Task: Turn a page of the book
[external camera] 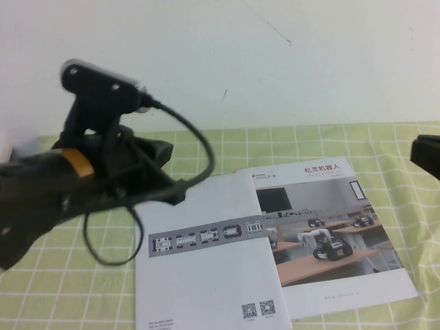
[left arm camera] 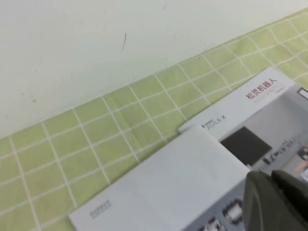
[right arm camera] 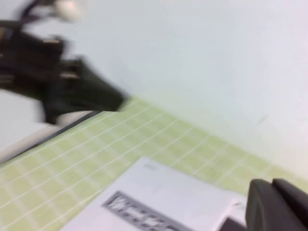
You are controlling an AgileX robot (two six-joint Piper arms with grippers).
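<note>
Two books lie overlapping on the green checked cloth, white back cover on the left, room-photo front cover on the right. My left gripper (external camera: pixel 168 172) hangs above the back cover's far left corner, not touching it. In the left wrist view its dark fingers (left arm camera: pixel 276 202) are pressed together over the books (left arm camera: pixel 183 178) near their overlap, holding nothing. My right gripper (external camera: pixel 426 157) sits at the table's right edge, beyond the right book's far right corner. Its fingers (right arm camera: pixel 279 207) are together and empty, with the books (right arm camera: pixel 163 192) below.
The green checked cloth (external camera: pixel 69 275) covers the table. A white wall (external camera: pixel 275 62) rises just behind the books. The left arm's black cable (external camera: pixel 206 151) loops over the back cover. The left arm (right arm camera: pixel 57 86) shows in the right wrist view.
</note>
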